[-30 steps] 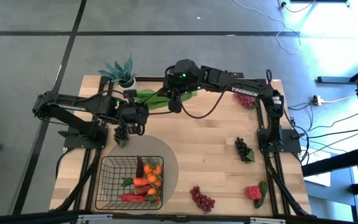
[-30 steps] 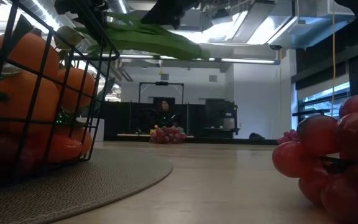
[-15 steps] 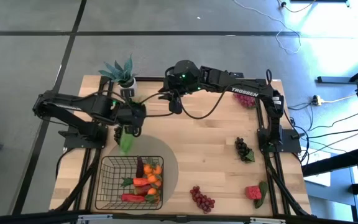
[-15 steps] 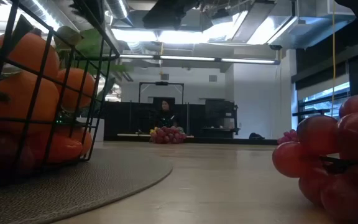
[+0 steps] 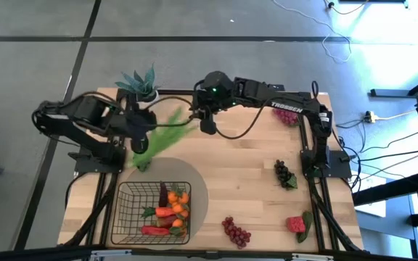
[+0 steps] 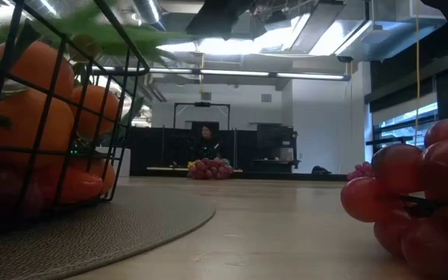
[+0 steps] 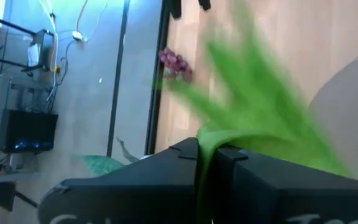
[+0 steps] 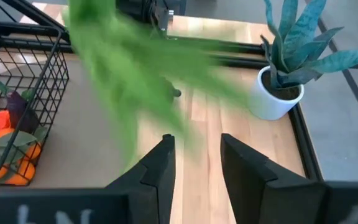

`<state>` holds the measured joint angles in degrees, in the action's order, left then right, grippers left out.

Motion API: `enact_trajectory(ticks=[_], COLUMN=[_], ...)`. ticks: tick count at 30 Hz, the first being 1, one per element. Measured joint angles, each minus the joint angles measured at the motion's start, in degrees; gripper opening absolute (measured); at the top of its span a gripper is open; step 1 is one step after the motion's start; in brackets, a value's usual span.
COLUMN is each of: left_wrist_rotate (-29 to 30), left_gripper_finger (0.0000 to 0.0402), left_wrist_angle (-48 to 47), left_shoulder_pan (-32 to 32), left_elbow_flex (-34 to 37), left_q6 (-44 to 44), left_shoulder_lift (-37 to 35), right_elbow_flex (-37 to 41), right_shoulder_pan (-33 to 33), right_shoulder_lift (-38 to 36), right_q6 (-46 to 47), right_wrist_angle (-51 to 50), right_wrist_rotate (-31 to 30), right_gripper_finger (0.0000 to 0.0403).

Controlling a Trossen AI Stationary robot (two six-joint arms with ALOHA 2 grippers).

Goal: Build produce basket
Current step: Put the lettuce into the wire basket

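The pale wooden tabletop (image 5: 252, 174) is showing lots of bare room in its middle. Near its front left edge, the dark wire-mesh basket (image 5: 133, 210) is sitting on a grey round mat (image 5: 198, 192), holding orange and red toy produce (image 5: 174, 206).

The left pincer (image 5: 142, 129) is clenched on the long green bean pods (image 5: 160, 138), holding them up above the tabletop, between the basket and the potted teal-leaved plant (image 5: 142, 81) at the back edge. The pods are looking blurry.

The right pincer (image 5: 207, 127) is hanging just beside the tips of the pods, fingers parted and gripping nothing.

Dark red grapes (image 5: 236, 232), a dark grape bunch (image 5: 284, 174) and a red strawberry (image 5: 296, 223) are lying on the right side.

White letters saying "TROSSEN" (image 5: 286, 106) are showing on the right arm.
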<state>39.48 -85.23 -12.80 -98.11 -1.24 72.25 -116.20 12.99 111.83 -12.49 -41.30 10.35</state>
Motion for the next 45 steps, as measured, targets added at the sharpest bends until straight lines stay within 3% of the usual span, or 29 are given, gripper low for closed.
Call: enact_trajectory(ticks=[7,21,30,36,45], left_wrist_rotate=[-2.37,-16.95,-16.60,-11.99,-12.69], left_gripper_finger=[0.0000,0.0000,0.0000,0.0000,0.0000], left_wrist_angle=[-0.51,-4.78,-3.84,-3.72,-3.75], left_shoulder_pan=[-2.52,-9.67,-14.48,-16.20,-16.65], left_elbow_flex=[-4.15,-6.38,-6.38,-6.38,-6.55], left_q6=[-2.09,-25.55,-34.28,-34.83,-37.67], left_shoulder_lift=[-0.02,0.00,0.00,0.00,0.02], right_elbow_flex=[0.00,0.02,0.02,0.02,0.02], right_shoulder_pan=[0.46,2.02,2.16,2.16,2.16], right_shoulder_lift=[-2.06,-5.15,-5.31,-5.31,-5.31], right_q6=[-0.15,-0.20,-0.40,-1.02,-1.06], right_wrist_angle=[-0.49,-4.87,-4.92,-4.92,-4.92], right_wrist_rotate=[-0.17,-0.24,-0.23,-0.22,-0.22], right_gripper_finger=[0.0113,0.0113,0.0113,0.0113,0.0113])
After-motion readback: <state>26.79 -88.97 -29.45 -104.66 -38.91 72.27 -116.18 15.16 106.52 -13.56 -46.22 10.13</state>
